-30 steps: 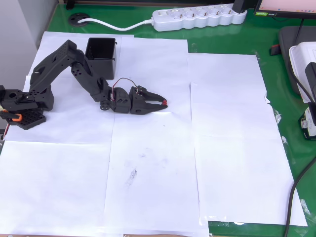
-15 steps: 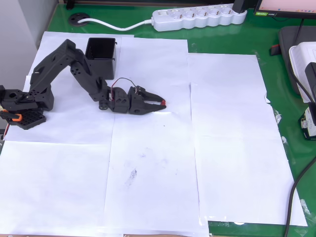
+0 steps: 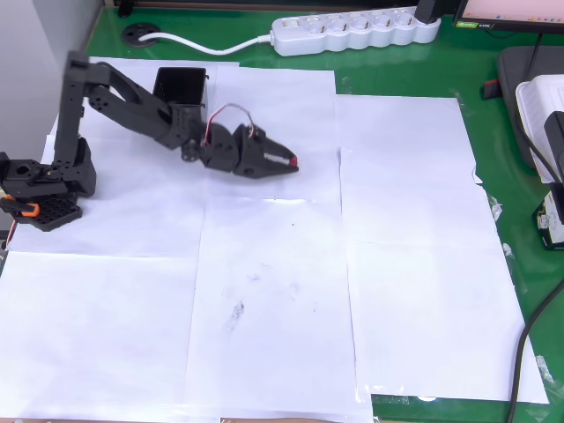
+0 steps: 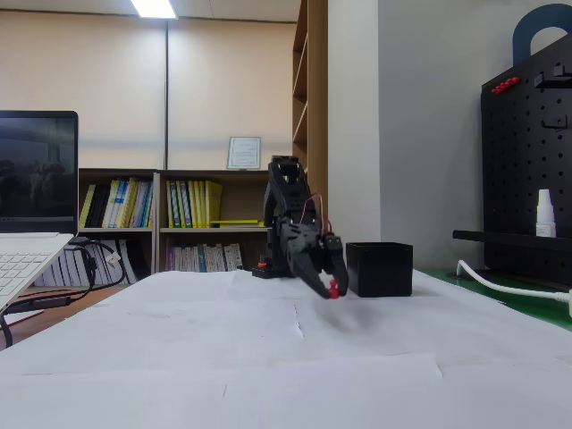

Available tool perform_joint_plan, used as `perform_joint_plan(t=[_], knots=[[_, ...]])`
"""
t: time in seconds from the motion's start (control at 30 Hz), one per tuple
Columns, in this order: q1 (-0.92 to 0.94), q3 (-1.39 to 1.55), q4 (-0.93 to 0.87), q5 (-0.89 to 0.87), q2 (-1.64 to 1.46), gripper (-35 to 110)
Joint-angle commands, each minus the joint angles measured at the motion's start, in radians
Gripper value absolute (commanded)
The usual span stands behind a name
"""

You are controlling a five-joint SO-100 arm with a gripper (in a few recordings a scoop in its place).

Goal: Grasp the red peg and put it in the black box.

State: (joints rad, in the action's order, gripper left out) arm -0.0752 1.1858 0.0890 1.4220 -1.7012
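The black gripper [image 3: 291,162] is shut on the red peg [image 3: 294,162], a tiny red bit at its fingertips. In the fixed view the gripper [image 4: 332,290] hangs a little above the white paper with the red peg [image 4: 333,290] at its tip. The black box [image 3: 181,94] stands open-topped at the back left of the paper, behind the arm's forearm. In the fixed view the black box [image 4: 379,268] sits just right of the gripper and farther back.
The arm's base [image 3: 40,185] stands at the left edge of the white paper sheets [image 3: 282,291]. A white power strip [image 3: 352,31] and its cable lie at the back on the green mat. A laptop [image 4: 31,223] stands at the fixed view's left.
The arm has lifted and drawn the gripper up off the paper with the red peg in it, moving slightly toward the back. The shoulder link now stands upright.
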Motion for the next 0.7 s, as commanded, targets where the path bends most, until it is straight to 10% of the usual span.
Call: perform_joint_plan(t=[0.0, 0.67], knots=[[-0.04, 0.172, -0.236, -0.029, 0.229, 0], [-0.215, 0.787, -1.644, -0.055, 0.445, 0]])
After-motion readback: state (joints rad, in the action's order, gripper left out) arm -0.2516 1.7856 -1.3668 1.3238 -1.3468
